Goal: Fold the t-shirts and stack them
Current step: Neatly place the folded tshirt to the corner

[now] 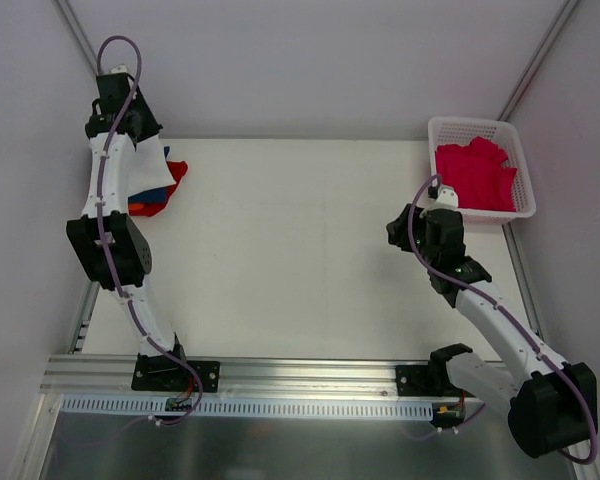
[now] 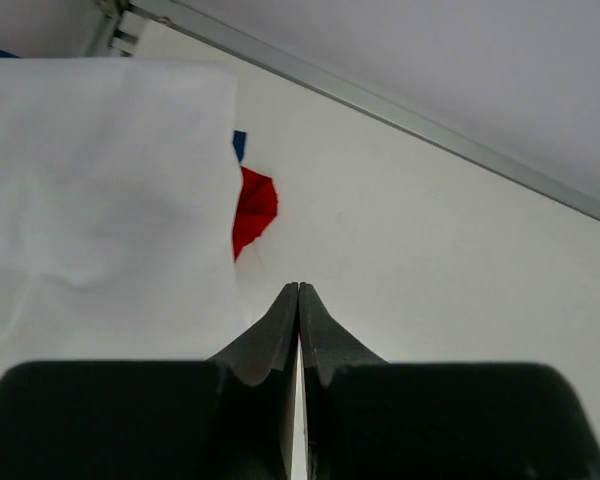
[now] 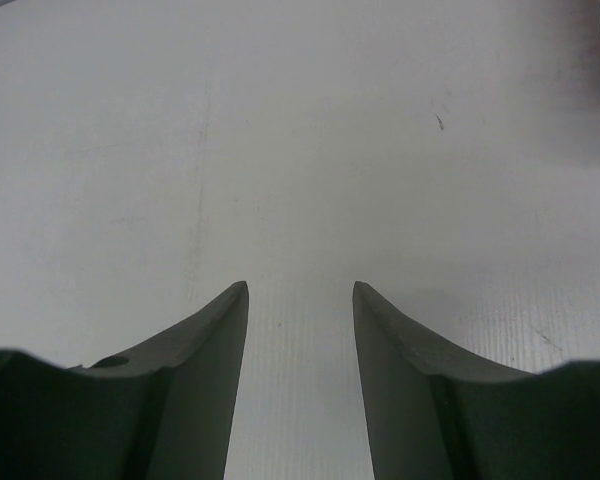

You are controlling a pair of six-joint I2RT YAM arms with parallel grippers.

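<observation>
Fingers point(image 2: 276, 338) of my left gripper point(image 2: 298, 290) are pressed tip to tip, and I see nothing caught between them. Just to their left lies the white t-shirt point(image 2: 100, 200), its edge running down close beside my left finger; I cannot tell whether it touches. A corner of the orange-red t-shirt point(image 2: 252, 207) pokes out from under that white edge, and a smaller bit of the navy blue t-shirt point(image 2: 239, 144) shows just beyond it. This pile sits at the far left of the table point(image 3: 300, 150), beneath my outstretched left arm.

My right gripper point(image 3: 300, 290) hangs over bare tabletop on the right side, its jaws spread apart and holding nothing. Beyond it, in the far right corner, stands the white basket point(image 1: 470, 122), with the crimson-pink t-shirt point(image 1: 475, 175) crumpled inside.
</observation>
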